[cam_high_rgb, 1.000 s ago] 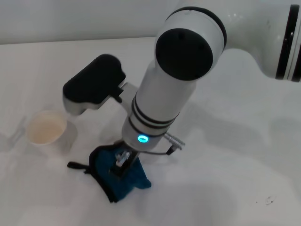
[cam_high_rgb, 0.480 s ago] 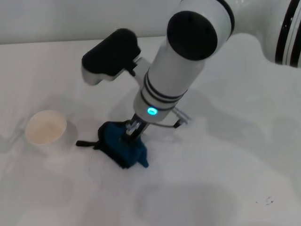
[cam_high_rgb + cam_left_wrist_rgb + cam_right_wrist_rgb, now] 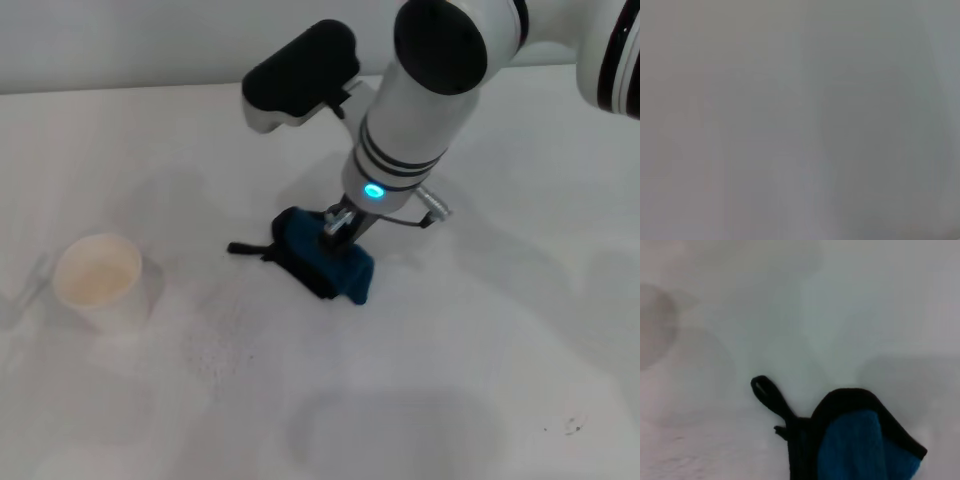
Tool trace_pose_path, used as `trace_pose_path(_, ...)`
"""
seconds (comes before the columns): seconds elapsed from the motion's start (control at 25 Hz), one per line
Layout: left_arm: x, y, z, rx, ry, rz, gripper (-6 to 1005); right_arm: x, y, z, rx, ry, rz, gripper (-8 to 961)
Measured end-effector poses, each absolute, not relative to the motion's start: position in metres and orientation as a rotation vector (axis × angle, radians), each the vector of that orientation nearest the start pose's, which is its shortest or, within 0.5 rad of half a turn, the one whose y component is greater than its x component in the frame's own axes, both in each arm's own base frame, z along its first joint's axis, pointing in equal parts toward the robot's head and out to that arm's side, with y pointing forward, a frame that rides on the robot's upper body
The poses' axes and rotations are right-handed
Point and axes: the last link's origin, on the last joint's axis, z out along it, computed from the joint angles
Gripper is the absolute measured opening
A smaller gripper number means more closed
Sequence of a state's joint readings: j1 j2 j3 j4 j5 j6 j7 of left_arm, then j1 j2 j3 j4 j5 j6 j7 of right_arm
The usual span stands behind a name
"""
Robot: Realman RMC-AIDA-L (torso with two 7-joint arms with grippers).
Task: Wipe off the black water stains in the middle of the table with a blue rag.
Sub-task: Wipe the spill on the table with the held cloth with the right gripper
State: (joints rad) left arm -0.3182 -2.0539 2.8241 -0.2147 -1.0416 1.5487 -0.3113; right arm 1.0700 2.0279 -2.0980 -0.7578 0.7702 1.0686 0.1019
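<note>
Fingers [image 3: 338,228] of right arm pinched on blue rag [image 3: 322,262], mid table [image 3: 520,330], paper cup [image 3: 100,282] well apart, open room w/ bare surface all round

The left wrist view is a featureless grey blur.

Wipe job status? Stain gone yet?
Looks mostly done: no dark blotch shows on the table, only faint specks beside the paper cup and a few dark ones at the front right. In hand: the right claw presses the blue rag against the tabletop. Left: whatever lies under the rag is hidden, then letting go. Left claw not seen.
</note>
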Motion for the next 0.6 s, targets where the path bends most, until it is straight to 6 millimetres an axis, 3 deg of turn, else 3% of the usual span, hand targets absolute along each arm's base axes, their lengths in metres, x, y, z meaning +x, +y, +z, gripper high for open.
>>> trace_pose_path(0.28,-0.371,0.255,0.03,-1.828,-0.277,-0.624,881,0.15,0.392,-0.109,-2.286,1.038,-0.685,43)
trace_pose_path(0.6,-0.37,0.257,0.032,-1.828,-0.27,-0.625,881,0.123,0.368,-0.126,-2.471,1.005,-0.628,43)
